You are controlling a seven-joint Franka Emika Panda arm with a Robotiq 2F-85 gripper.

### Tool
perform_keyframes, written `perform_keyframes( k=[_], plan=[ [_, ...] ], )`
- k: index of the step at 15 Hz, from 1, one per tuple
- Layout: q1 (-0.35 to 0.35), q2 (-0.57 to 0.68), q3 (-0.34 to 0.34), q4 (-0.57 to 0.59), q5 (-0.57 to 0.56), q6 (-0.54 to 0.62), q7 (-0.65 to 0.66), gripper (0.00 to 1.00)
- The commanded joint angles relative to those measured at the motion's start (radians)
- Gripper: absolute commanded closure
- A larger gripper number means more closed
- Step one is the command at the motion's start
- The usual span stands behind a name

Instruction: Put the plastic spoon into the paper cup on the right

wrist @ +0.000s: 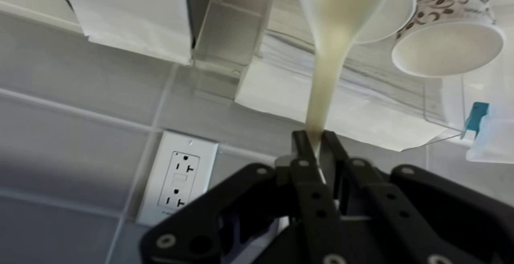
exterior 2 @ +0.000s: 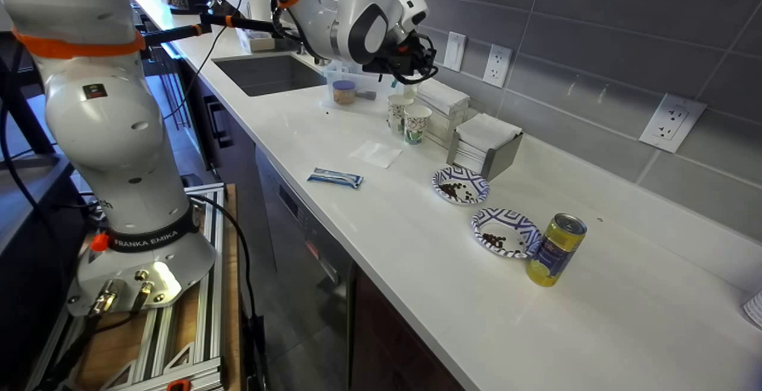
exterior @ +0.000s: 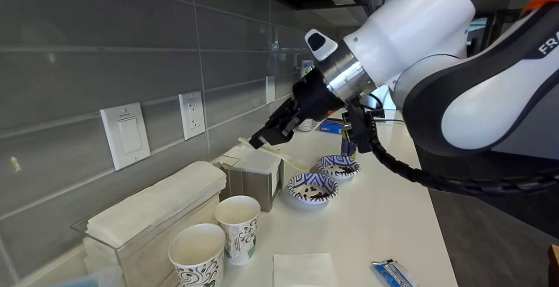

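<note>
My gripper is shut on the end of the handle of a pale cream plastic spoon. The spoon is in the air, its bowl pointing away from the fingers. In the wrist view the fingertips pinch the spoon. Two white paper cups with dark print stand upright side by side. The right one also shows in an exterior view. The left one touches or nearly touches it. In the wrist view both cups show at upper right, apart from the spoon.
A clear napkin holder stands beside the cups along the wall. A metal napkin box is beside it. Two patterned bowls, a can, a napkin and a blue bar lie on the counter.
</note>
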Motion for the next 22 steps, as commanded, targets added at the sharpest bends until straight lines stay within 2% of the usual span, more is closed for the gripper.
perform_keyframes(
  k=[1,7,9,10,11,13,22],
  plan=[
    [0.048,0.069,-0.038,-0.004,0.067,0.163,-0.082,0.97],
    [0.161,0.250,-0.040,0.055,0.270,0.408,-0.242,0.97],
    [0.185,0.302,-0.036,0.082,0.305,0.485,-0.268,0.97],
    [0.186,0.326,-0.030,0.099,0.300,0.513,-0.265,0.97],
    [0.149,0.349,0.016,0.115,0.308,0.539,-0.284,0.97],
    [0.146,0.384,0.027,0.143,0.301,0.572,-0.288,0.97],
    [0.111,0.486,0.028,0.239,0.231,0.618,-0.307,0.97]
  ],
)
